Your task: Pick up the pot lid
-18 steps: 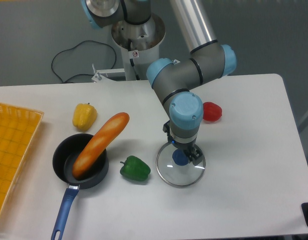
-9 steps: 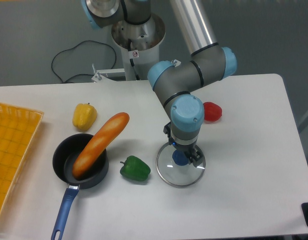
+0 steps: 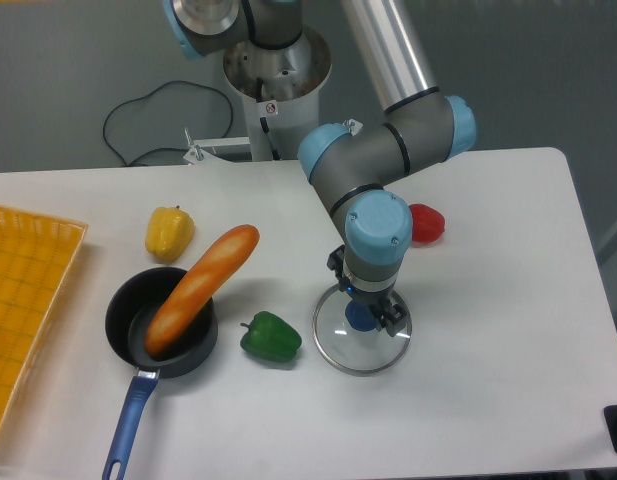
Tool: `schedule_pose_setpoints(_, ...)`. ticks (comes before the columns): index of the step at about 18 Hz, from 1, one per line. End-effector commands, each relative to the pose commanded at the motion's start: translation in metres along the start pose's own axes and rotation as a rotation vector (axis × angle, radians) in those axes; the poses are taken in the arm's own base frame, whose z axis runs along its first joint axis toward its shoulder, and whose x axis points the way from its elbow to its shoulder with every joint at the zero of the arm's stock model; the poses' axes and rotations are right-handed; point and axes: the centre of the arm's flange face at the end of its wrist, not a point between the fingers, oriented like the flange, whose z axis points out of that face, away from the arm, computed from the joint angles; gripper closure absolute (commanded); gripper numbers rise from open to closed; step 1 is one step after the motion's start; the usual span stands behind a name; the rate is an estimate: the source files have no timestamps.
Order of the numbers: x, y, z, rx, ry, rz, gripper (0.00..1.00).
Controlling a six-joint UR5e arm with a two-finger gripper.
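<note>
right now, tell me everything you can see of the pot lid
The pot lid is a round, see-through disc, glass by its look, with a shiny rim and a blue knob at its middle. It lies flat on the white table, knob up. The open gripper is over it; contact is unclear.

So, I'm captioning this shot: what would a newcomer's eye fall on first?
Probably the big robot arm reaching in from the top, its gripper down at the clear lid with the blue knob. Next, likely the long bread loaf sticking out of the black pan at left.
</note>
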Motion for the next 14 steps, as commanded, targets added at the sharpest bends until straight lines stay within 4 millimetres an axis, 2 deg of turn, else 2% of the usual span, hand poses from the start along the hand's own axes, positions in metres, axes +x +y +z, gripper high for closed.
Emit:
schedule_pose_setpoints(4, 0.003, 0.000, -0.003, -0.001, -0.002, 0.003, 0.00)
schedule_pose_setpoints(7, 0.023, 0.001, 0.004, -0.009, 0.018, 0.019, 0.00)
schedule_pose_setpoints(12, 0.033, -0.002, 0.002, -0.007, 0.023, 0.025, 0.00)
schedule_pose_setpoints(14, 0.042, -0.010, -0.005, -0.006, 0.015, 0.039, 0.00)
